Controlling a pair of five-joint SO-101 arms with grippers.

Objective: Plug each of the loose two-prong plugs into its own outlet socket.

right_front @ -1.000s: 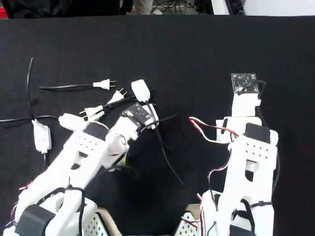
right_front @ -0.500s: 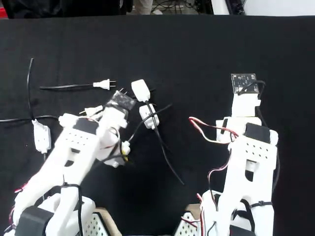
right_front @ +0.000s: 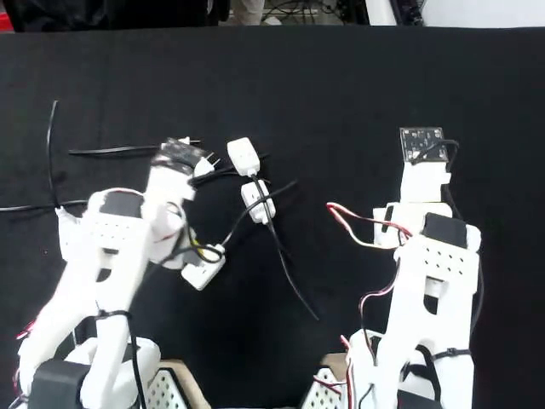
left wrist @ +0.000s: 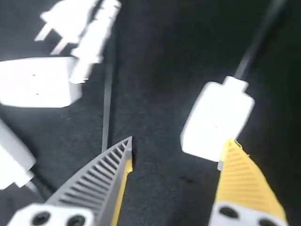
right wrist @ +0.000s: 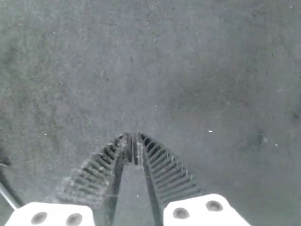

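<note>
Ana: Left arm has shifted only a little in the last second, still close to the sockets and plugs in the tangle. The right arm hasn't budged.

Ben: How does the left gripper stand?

Ana: Jaws spread wide, nothing between them. A white outlet socket lies just beside its yellow finger; I can't tell whether they touch. Two loose plugs lie ahead of it and off to the grey finger's side, next to a second socket block.

Ben: And the right gripper?

Ana: Pinched shut on nothing, over bare black cloth, well apart from every plug and socket.

Ben: So what could go wrong?

Ana: My guess is that if the jaws close where they are, they catch the socket rather than a plug, since the socket is the nearest thing. The plugs also sit close together, so a wide grasp might take both or knock one askew. And the cords cross each other, so lifting one plug would likely drag its neighbours and shift the sockets.
</note>
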